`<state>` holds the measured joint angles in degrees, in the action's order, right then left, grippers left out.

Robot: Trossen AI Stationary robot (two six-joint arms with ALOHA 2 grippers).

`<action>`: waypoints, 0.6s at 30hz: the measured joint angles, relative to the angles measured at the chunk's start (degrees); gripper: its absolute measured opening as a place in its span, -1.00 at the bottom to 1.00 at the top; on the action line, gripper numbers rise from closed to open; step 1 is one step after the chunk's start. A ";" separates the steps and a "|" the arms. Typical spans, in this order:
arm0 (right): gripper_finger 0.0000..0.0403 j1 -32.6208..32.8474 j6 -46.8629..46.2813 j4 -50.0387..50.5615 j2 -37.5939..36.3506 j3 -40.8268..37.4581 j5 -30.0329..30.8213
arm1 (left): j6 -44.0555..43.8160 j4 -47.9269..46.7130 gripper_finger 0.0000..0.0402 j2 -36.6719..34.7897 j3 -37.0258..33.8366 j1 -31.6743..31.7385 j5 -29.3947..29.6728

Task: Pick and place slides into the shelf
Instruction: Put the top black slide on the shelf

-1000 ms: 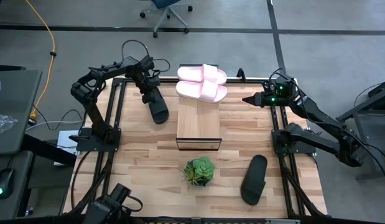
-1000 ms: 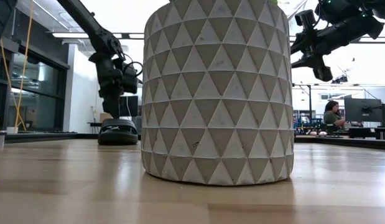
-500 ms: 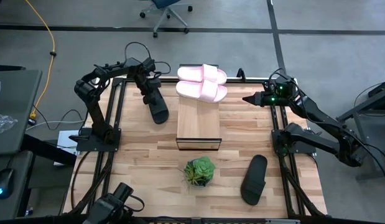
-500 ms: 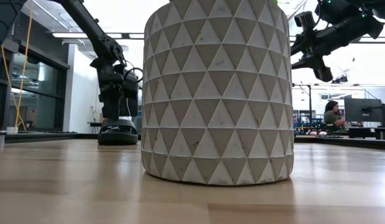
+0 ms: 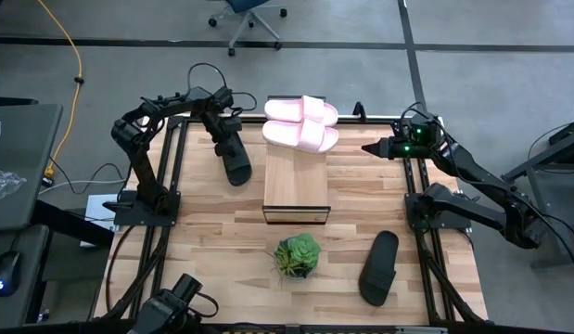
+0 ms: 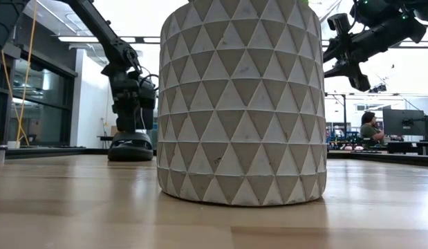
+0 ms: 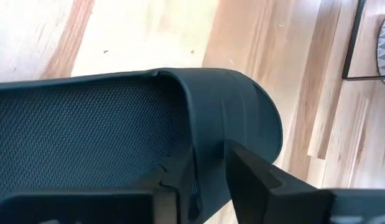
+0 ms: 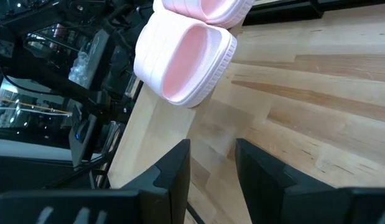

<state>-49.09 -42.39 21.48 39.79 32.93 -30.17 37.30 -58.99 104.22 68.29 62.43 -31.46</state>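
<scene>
We look down on the wooden table (image 5: 222, 241), with the shelf (image 5: 296, 181) lying along its middle, a long light plank whose dark frame shows at both ends. Two pale pink slides (image 5: 301, 122) sit side by side on the shelf's far end, and in the right wrist view their toes overhang its edge. From table height, the white faceted plant pot (image 6: 243, 104) fills the middle and hides the shelf and the pink pair entirely.

One black slide (image 5: 235, 156) lies on the table just left of the shelf. The left gripper (image 5: 222, 134) is clamped on its strap: in the left wrist view we see one finger (image 7: 273, 186) outside the strap and the other inside. The second black slide (image 5: 379, 267) lies near the front right, beside the green plant (image 5: 298, 255). The right gripper (image 5: 370, 148) hangs above the table's right edge, its fingers (image 8: 267, 180) apart and empty.
</scene>
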 joint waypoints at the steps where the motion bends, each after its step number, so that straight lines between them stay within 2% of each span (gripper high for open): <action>1: -0.42 0.01 0.00 0.05 0.00 0.00 0.00 | -0.02 0.07 -0.66 0.00 0.00 0.00 0.00; 13: -0.42 0.00 0.50 0.19 0.00 0.00 0.04 | 0.04 -0.60 -0.96 -0.09 0.00 0.04 -0.11; 18: -0.42 0.01 0.90 0.25 0.00 0.00 0.07 | 0.17 -0.63 -0.96 -0.09 0.00 0.04 -0.07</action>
<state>-49.08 -41.50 21.74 39.79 32.93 -30.11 37.47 -59.61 104.14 68.29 62.48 -31.53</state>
